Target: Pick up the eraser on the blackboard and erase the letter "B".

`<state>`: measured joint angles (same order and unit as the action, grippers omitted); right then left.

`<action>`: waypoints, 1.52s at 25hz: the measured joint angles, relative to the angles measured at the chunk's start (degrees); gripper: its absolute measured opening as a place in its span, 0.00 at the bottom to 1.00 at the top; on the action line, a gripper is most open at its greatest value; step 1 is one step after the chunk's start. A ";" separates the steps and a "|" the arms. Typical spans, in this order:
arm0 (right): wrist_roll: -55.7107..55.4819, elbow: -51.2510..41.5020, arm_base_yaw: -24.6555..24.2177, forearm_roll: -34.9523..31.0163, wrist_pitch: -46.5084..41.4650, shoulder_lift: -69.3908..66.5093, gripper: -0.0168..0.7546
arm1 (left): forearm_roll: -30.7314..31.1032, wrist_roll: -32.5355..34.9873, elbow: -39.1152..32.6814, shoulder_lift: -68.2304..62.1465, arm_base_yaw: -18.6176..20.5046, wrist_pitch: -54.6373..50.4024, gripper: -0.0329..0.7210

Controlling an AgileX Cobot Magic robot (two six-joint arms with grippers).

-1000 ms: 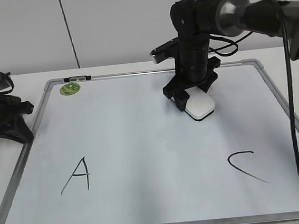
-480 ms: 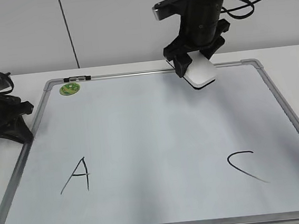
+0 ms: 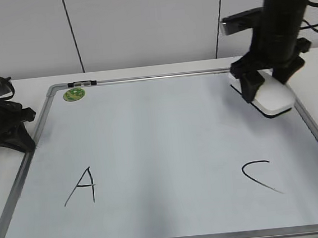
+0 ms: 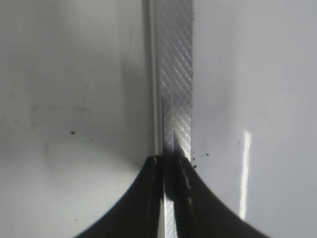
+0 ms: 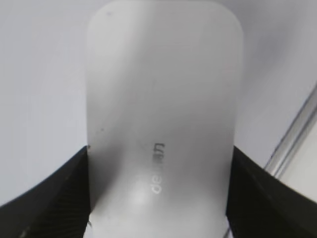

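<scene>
- The blackboard (image 3: 166, 135) bears a black "A" (image 3: 81, 186) and "C" (image 3: 260, 178), with a green magnet (image 3: 74, 94) at its top left corner; no "B" shows between them.
- Only the right wrist view shows the grey print on the eraser (image 5: 161, 124).
- The right gripper (image 3: 269, 89) clamps the eraser (image 3: 274, 98) by its long sides, over the board's right edge.
- The left gripper (image 4: 168, 163) sits over the board's frame, fingers pressed together.
</scene>
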<state>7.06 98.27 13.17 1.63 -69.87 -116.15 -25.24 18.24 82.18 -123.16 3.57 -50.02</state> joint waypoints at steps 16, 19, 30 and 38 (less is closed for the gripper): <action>-1.02 -22.98 -15.82 -6.79 20.66 6.80 0.72 | 0.00 0.00 0.00 0.00 0.00 0.00 0.09; -0.89 -22.98 -16.02 -7.15 22.05 6.80 0.72 | 0.00 0.00 0.09 0.00 0.00 -0.11 0.09; -0.44 -22.98 -16.02 -7.50 24.55 2.81 0.72 | 0.00 0.00 0.09 0.00 0.00 -0.11 0.10; -0.10 -22.88 -16.02 -7.62 25.36 1.34 0.73 | 0.00 0.00 0.09 0.00 0.00 -0.11 0.10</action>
<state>6.95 75.39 -2.85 -5.99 -44.51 -114.80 -25.24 18.24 82.27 -123.16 3.57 -50.13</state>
